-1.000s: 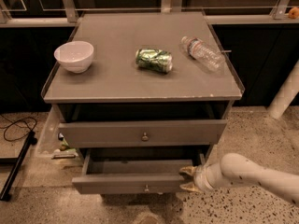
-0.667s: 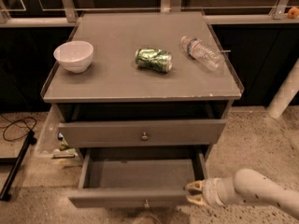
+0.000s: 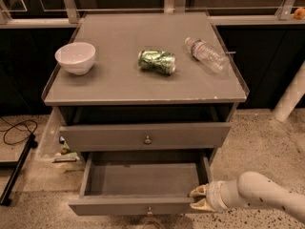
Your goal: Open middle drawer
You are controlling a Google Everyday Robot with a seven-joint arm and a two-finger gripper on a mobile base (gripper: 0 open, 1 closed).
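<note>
The middle drawer (image 3: 143, 205) is pulled well out of the grey cabinet. Its plain grey inside (image 3: 143, 178) is empty, and its small round knob (image 3: 149, 211) shows at the bottom edge of the view. My gripper (image 3: 199, 198) is at the right end of the drawer's front panel. One finger is inside the drawer and the other is on the front face. My white arm (image 3: 257, 194) comes in from the lower right.
Above the open drawer, another grey drawer front with a knob (image 3: 147, 140) is nearly shut. The cabinet top (image 3: 114, 80) holds a white bowl (image 3: 75, 57), a crushed green can (image 3: 157, 61) and a lying plastic bottle (image 3: 206, 54). A cable (image 3: 16, 128) lies on the floor at left.
The middle drawer has slid further out towards the camera. My gripper has moved with it, towards the front, still at its right front corner.
</note>
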